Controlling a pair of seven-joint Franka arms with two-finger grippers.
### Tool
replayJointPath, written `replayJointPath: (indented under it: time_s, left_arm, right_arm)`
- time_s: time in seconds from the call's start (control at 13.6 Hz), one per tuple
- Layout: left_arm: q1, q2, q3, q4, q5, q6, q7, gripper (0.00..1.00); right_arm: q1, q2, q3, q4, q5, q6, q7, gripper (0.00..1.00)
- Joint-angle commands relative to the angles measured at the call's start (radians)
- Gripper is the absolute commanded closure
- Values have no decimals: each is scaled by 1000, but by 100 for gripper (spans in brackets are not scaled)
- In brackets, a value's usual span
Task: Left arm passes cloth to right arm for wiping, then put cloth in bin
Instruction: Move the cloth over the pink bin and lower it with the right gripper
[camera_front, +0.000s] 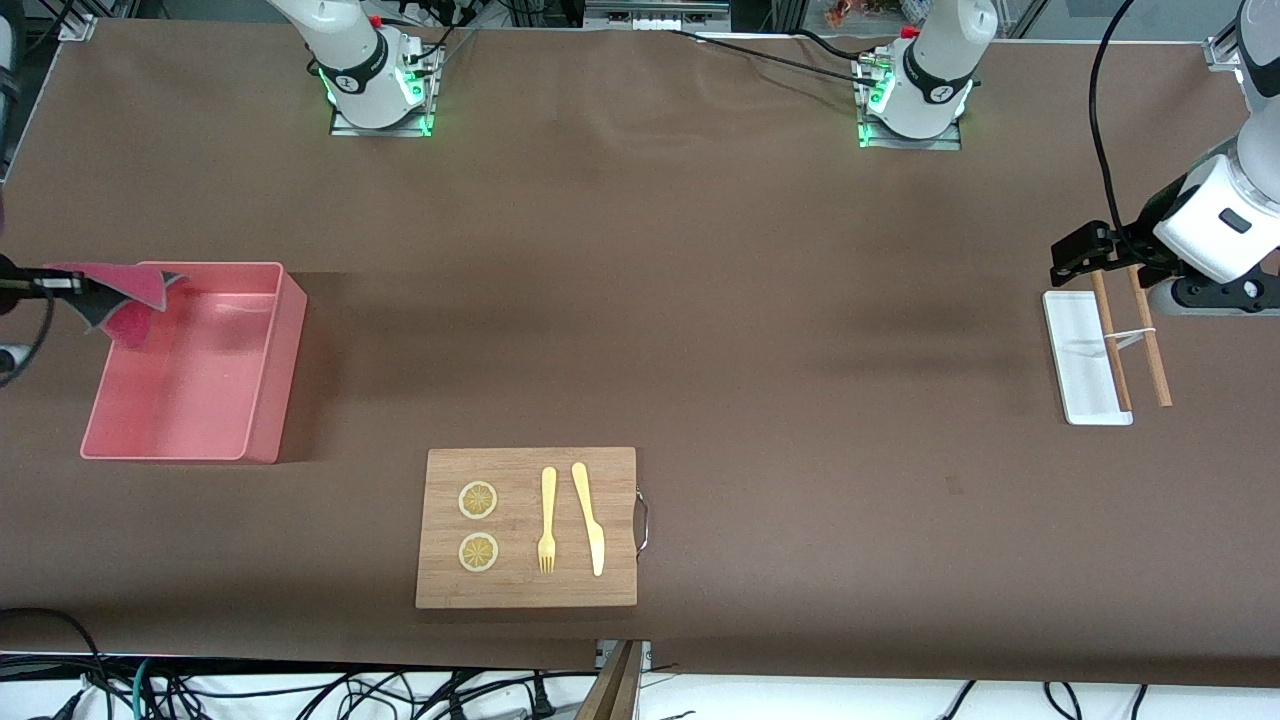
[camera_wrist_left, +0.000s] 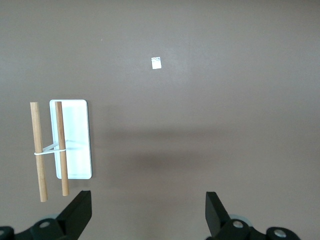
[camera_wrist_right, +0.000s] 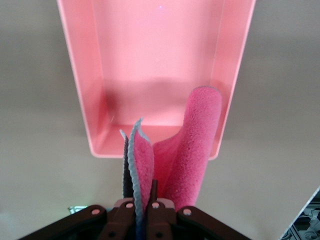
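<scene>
Right gripper (camera_wrist_right: 142, 202) clamped, raised at table end; left gripper (camera_wrist_left: 147, 212) spread, waiting

We find no text, label, brand, number or sign that can be read anywhere in these views. A tiny pale square tag (camera_wrist_left: 156, 62) lies on the brown table covering (camera_wrist_left: 225, 100), but whatever marks it bears are too small for us to make out.

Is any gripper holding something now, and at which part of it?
The right gripper pinches one edge of the fluffy crimson-pink cloth over the pink plastic bin. The left gripper, over the brown table, is open, holding nothing.
</scene>
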Motion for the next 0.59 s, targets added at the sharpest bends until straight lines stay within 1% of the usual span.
replayJointPath:
  time_s: [0.0,0.22,0.37,0.52]
  left_arm:
    - [-4,17,-11,34,-16,-15,4,0]
    - [-3,17,-11,34,-16,-15,4,0]
    - [-3,17,-11,34,-16,-15,4,0]
    - [-3,16,-11,34,-16,-15,4,0]
  right_arm:
    - [2,29,2,-91,-7,117,-7,100]
    - [4,89,3,-146,7,268,-7,100]
    - [4,135,3,-172,39,353,-13,100]
    - [4,158,3,-194,48,419,-13,100]
